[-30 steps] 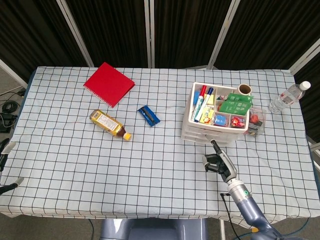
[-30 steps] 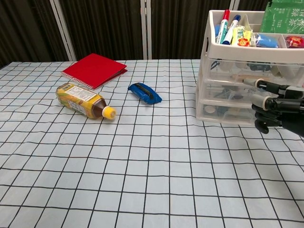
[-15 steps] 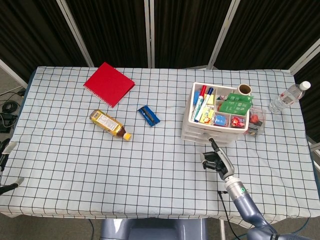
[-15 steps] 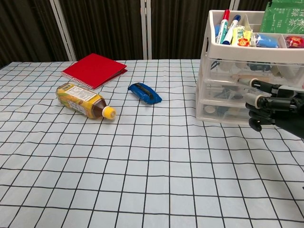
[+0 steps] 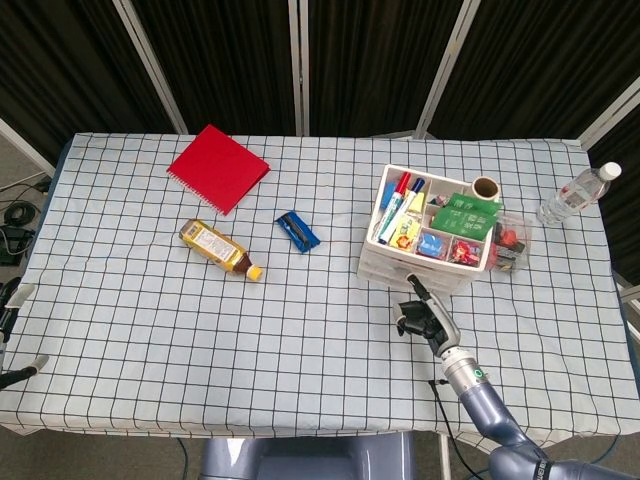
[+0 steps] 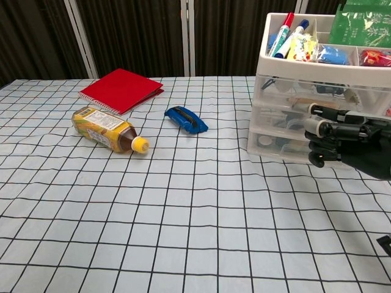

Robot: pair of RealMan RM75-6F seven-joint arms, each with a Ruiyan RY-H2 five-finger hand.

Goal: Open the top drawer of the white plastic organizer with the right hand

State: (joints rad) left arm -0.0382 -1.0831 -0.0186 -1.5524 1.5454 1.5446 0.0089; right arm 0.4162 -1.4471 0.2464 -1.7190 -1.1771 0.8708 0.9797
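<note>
Since a second ago, the white plastic organizer [image 5: 424, 238] has turned and slid a little to the left, while the right hand [image 6: 342, 139] has moved with it. That hand sits at the organizer's front, with fingers [image 6: 325, 113] stretched against the drawer fronts in the chest view; whether they hook a handle or merely touch cannot be told. No drawer stands visibly pulled out. Markers [image 6: 286, 33] and a green packet [image 6: 359, 25] fill the tray above the hand. Well to the hand's left lie a blue packet [image 5: 297, 230], a tea bottle [image 5: 221, 249] and a red notebook [image 5: 216, 167]. Beyond the organizer, to the hand's right, stands a water bottle [image 5: 578, 192].
</note>
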